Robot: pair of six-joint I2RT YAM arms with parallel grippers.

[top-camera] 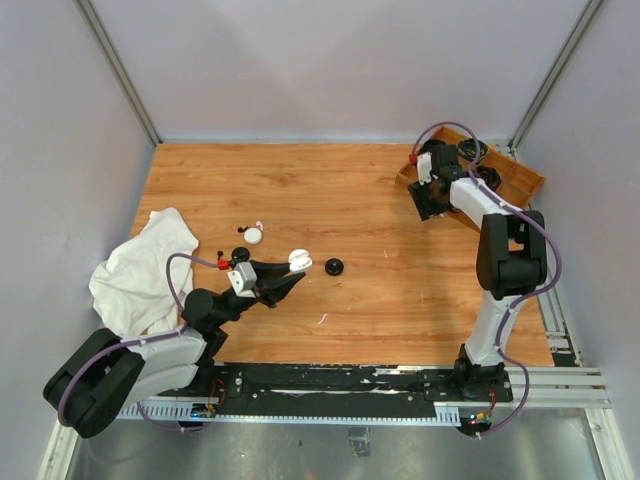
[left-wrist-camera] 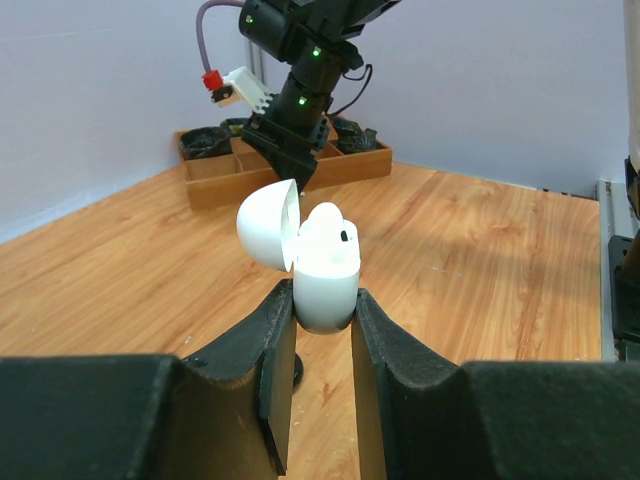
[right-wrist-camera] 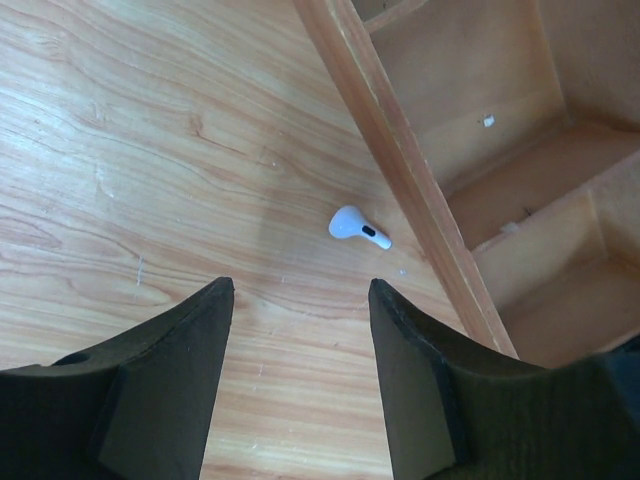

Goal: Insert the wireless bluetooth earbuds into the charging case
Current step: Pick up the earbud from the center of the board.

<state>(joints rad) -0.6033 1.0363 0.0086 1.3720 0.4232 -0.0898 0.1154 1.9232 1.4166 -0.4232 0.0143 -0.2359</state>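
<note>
Two states: left end effector clamps charging case; right end effector spread near earbud.

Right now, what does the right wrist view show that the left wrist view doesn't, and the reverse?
Only the right wrist view: a loose white earbud lying on the table just outside the wooden tray wall, ahead of the open right gripper. Only the left wrist view: the left gripper shut on the white charging case, lid flipped open, a second earbud apparently seated inside, and the right arm hanging by the tray. Both: the tray and the table.
</note>
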